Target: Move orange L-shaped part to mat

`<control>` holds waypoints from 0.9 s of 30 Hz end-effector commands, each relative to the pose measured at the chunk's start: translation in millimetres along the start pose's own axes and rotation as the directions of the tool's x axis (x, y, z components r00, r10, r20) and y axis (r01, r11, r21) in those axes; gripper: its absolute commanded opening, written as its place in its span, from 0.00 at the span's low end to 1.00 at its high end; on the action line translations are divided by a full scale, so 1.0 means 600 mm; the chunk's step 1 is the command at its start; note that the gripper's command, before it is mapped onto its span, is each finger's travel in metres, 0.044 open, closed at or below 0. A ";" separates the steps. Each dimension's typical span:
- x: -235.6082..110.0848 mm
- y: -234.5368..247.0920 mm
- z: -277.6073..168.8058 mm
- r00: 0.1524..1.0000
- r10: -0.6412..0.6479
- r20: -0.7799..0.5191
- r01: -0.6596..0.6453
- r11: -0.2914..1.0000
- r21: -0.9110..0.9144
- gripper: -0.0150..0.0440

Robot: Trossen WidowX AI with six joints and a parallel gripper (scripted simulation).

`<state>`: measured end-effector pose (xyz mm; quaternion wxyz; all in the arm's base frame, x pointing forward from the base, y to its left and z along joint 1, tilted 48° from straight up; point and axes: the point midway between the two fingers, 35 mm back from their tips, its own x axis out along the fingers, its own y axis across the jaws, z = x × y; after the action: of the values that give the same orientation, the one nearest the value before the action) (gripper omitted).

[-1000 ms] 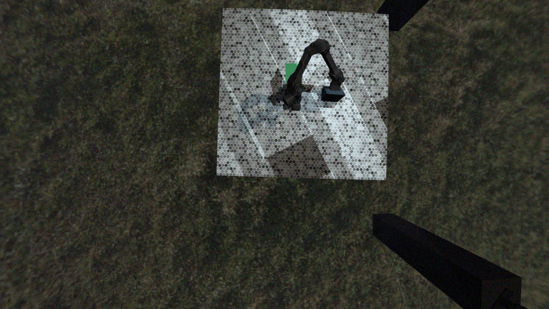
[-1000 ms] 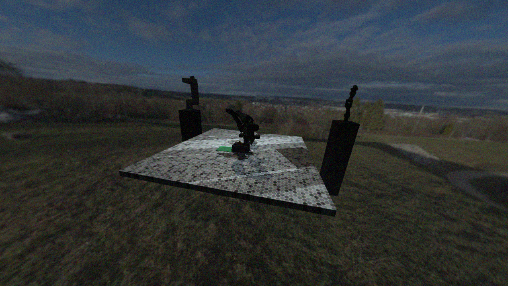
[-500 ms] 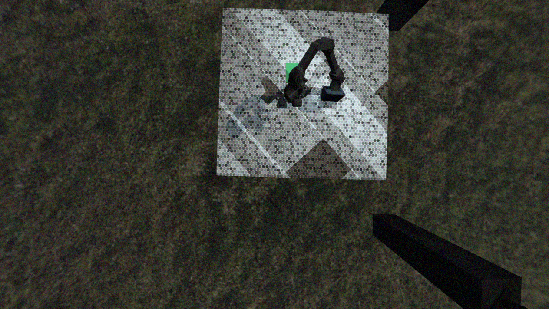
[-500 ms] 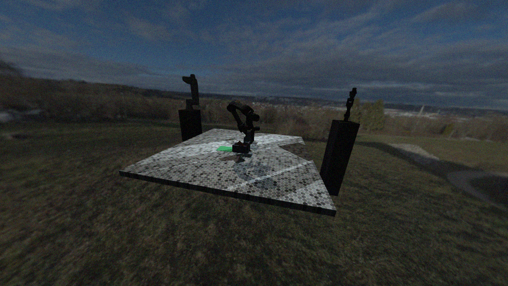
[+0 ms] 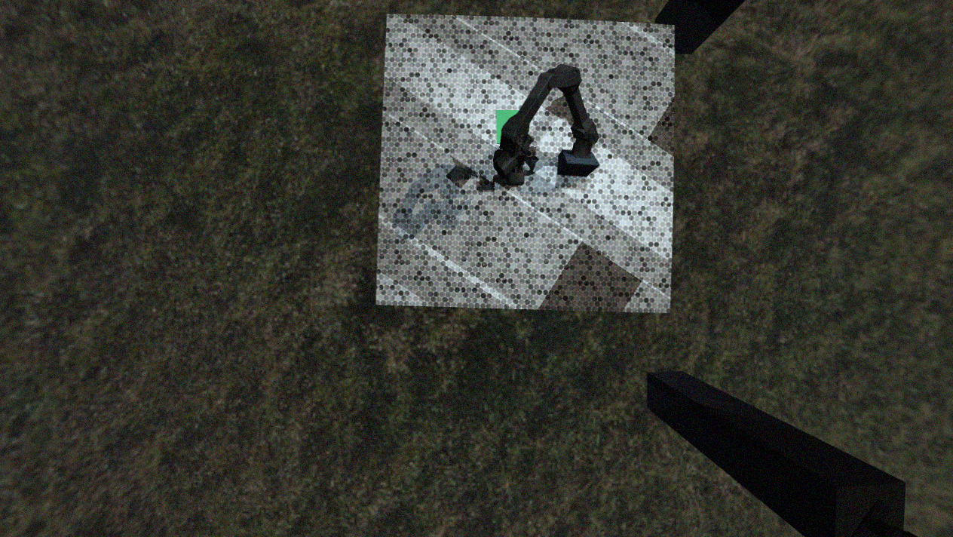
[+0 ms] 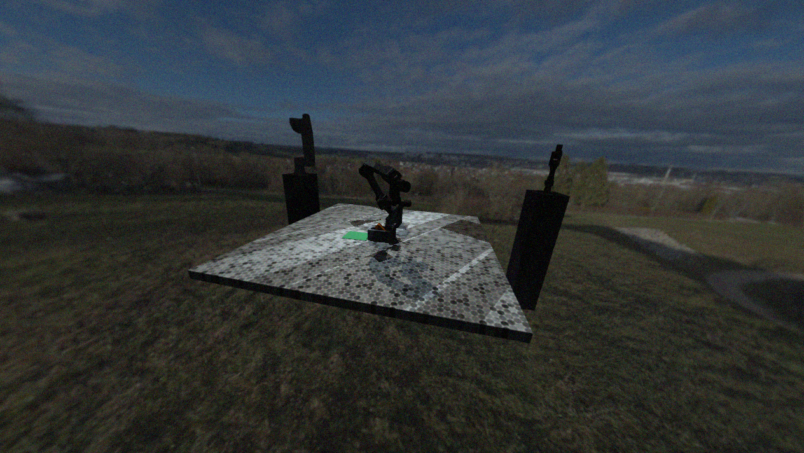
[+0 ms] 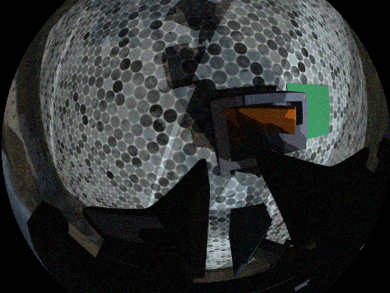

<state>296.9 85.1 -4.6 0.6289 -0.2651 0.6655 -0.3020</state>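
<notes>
The orange L-shaped part (image 7: 265, 118) is seen from the wrist view as a flat orange slab lying inside the pocket of the grey square tray (image 7: 300, 140), its surface partly darkened by shadow; whether one end is tipped up cannot be told. The tray rests on the grey, dot-patterned table (image 5: 467, 259), and the flat green mat (image 7: 317, 110) lies just beside the tray's far edge. The dark two-fingered tool (image 7: 219, 215) is held partly spread with nothing between its fingers, which are set apart from the part on the near side of the tray. In the top view the tray is hidden beneath the black jointed arm (image 5: 526, 116), and only a corner of the mat shows. Broad stretches of table surface are seen on every side, its edges well apart from the arm.
</notes>
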 end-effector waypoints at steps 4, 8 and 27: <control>0.001 -0.002 0.001 1.000 0.000 0.000 0.000 1.000 0.014 0.60; -0.001 -0.020 0.005 1.000 -0.001 -0.002 0.001 0.971 0.241 0.73; -0.004 -0.131 0.015 1.000 -0.009 -0.019 0.019 -0.002 1.000 0.73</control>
<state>305.5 51.4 39.4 0.6670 0.1367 0.3819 -0.6249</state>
